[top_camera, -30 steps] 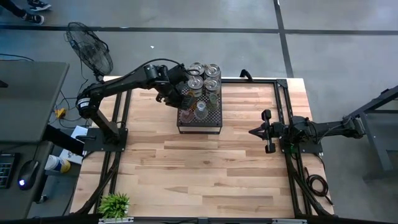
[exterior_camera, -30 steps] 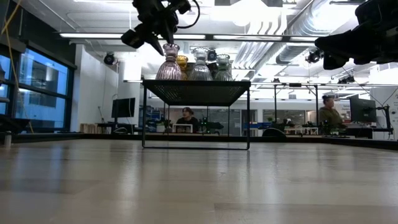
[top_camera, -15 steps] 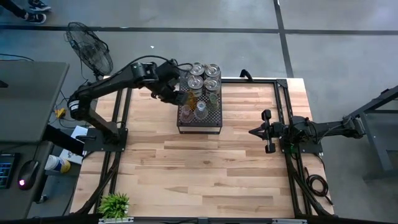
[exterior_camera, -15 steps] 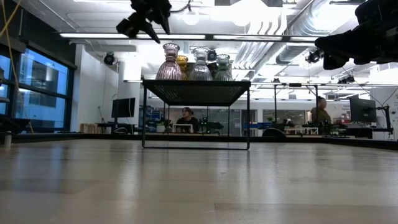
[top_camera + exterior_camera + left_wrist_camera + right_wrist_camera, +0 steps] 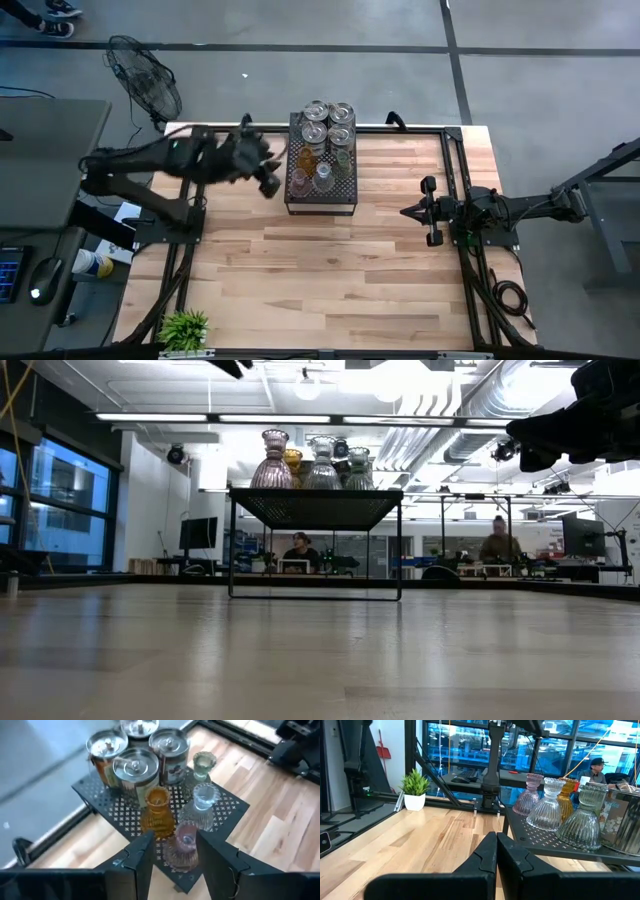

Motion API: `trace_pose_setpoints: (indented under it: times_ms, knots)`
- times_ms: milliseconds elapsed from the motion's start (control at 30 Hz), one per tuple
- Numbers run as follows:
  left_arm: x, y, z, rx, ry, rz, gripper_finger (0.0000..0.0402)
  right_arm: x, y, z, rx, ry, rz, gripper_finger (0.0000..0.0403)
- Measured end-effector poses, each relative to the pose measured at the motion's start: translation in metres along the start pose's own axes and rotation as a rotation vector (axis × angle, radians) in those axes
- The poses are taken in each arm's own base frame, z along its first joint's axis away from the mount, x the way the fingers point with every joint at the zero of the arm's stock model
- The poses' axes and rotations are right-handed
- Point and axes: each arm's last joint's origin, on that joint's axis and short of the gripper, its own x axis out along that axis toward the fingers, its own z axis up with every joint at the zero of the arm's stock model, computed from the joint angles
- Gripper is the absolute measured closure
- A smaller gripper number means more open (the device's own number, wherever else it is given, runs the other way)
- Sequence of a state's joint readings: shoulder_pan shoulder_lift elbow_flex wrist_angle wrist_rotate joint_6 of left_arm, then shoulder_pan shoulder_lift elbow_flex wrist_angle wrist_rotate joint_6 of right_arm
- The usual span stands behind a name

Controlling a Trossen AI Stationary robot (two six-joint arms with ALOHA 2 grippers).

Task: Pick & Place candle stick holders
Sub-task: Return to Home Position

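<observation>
Four ribbed glass candle stick holders stand upright on the black perforated tray (image 5: 322,203): a pinkish one (image 5: 186,845), an amber one (image 5: 157,812), a clear one (image 5: 202,806) and a pale green one (image 5: 204,764). They also show in the low view, the pinkish one (image 5: 273,460) at the left. My left gripper (image 5: 269,181) is open and empty, raised beside the tray's left side; its fingers (image 5: 141,856) frame the pinkish holder from a distance. My right gripper (image 5: 409,212) is shut and empty, right of the tray.
Several silver-lidded jars (image 5: 135,767) fill the tray's far end. The tray stands on thin legs (image 5: 232,545) at the table's far middle. A small green plant (image 5: 183,328) sits at the near left corner. A fan (image 5: 146,82) stands beyond the far left corner. People sit in the room behind.
My left gripper has drawn back from the pinkish holder on the tray, going up and toward the table's left edge, and now hangs left of the tray. The pinkish holder stays upright on the tray.
</observation>
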State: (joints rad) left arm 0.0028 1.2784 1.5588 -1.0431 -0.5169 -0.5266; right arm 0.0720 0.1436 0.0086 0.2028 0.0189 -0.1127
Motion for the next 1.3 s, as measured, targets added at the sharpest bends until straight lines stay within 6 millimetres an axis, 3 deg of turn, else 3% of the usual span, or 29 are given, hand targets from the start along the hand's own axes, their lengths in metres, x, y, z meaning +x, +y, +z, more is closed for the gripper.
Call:
trace_pose_setpoints:
  times_ms: [167, 433, 767, 900, 1133, 1300]
  knots:
    - [-0.007, 0.002, -0.052, 0.039, -0.124, -0.024, 0.0259, 0.000, 0.000, 0.000, 0.000, 0.000, 0.000, 0.0402]
    - [0.031, 0.021, -0.146, 0.148, -0.313, -0.420, 0.0259, 0.000, 0.000, 0.000, 0.000, 0.000, 0.000, 0.0402]
    - [0.060, 0.058, -0.231, 0.197, -0.551, -0.542, 0.0259, 0.000, 0.000, 0.000, 0.000, 0.001, 0.000, 0.0402]
    - [0.063, 0.070, -0.252, 0.202, -0.621, -0.599, 0.0259, 0.000, 0.000, 0.000, 0.000, 0.004, 0.000, 0.0402]
    - [0.051, 0.077, -0.254, 0.299, -0.682, -0.702, 0.0259, 0.000, 0.000, -0.001, 0.000, 0.007, 0.001, 0.0402]
    - [0.052, 0.081, -0.263, 0.372, -0.633, -0.721, 0.0259, 0.000, 0.000, -0.001, 0.000, 0.008, 0.001, 0.0402]
